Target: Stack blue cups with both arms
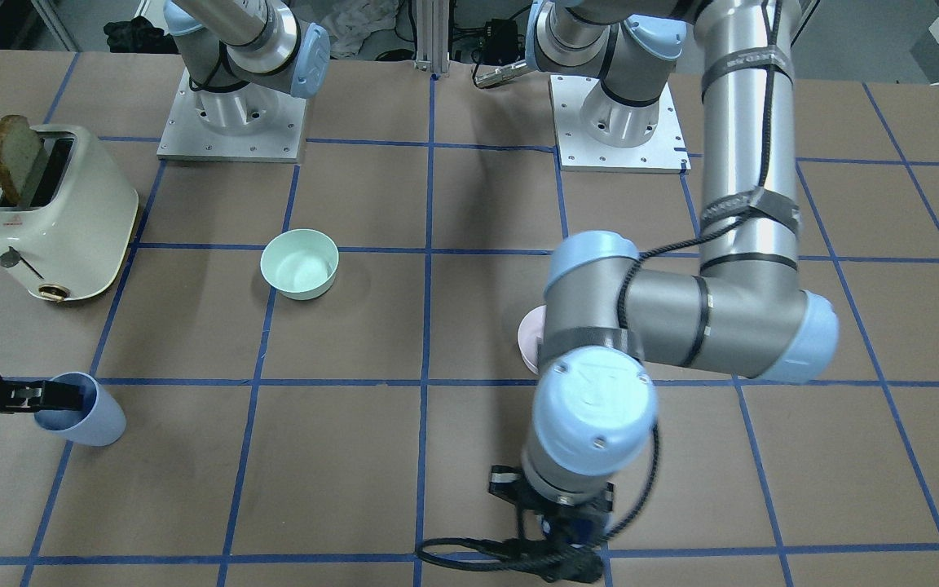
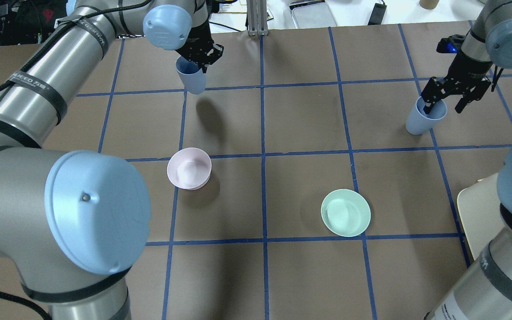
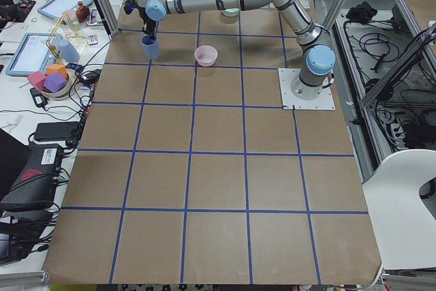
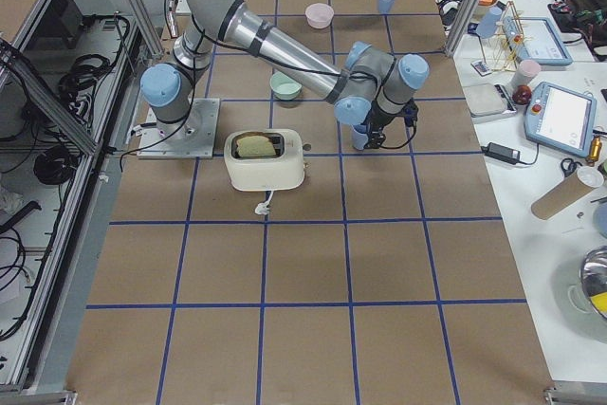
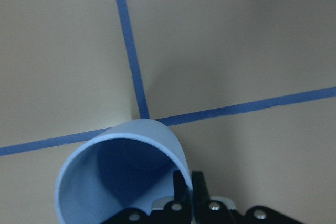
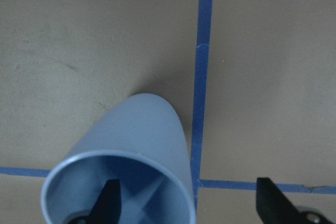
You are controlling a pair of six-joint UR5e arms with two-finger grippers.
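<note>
My left gripper [image 2: 199, 64] is shut on the rim of one blue cup [image 2: 191, 76] and holds it above the far left of the table, its shadow on the paper below. The left wrist view shows the fingers [image 5: 185, 184] pinching the cup's wall [image 5: 126, 171]. My right gripper [image 2: 443, 105] is open at the far right. One finger is inside the second blue cup [image 2: 424, 116] and the other is well outside it. That cup [image 6: 134, 150] stands on the table. In the front-facing view the left arm hides the first cup, while the second cup [image 1: 82, 420] shows.
A pale pink bowl [image 2: 189, 168] sits left of centre and a mint green bowl [image 2: 346, 212] right of centre. A cream toaster [image 1: 54, 214] with a slice of bread stands near the right arm's side. Both arm bases [image 1: 620, 122] stand at the robot's edge.
</note>
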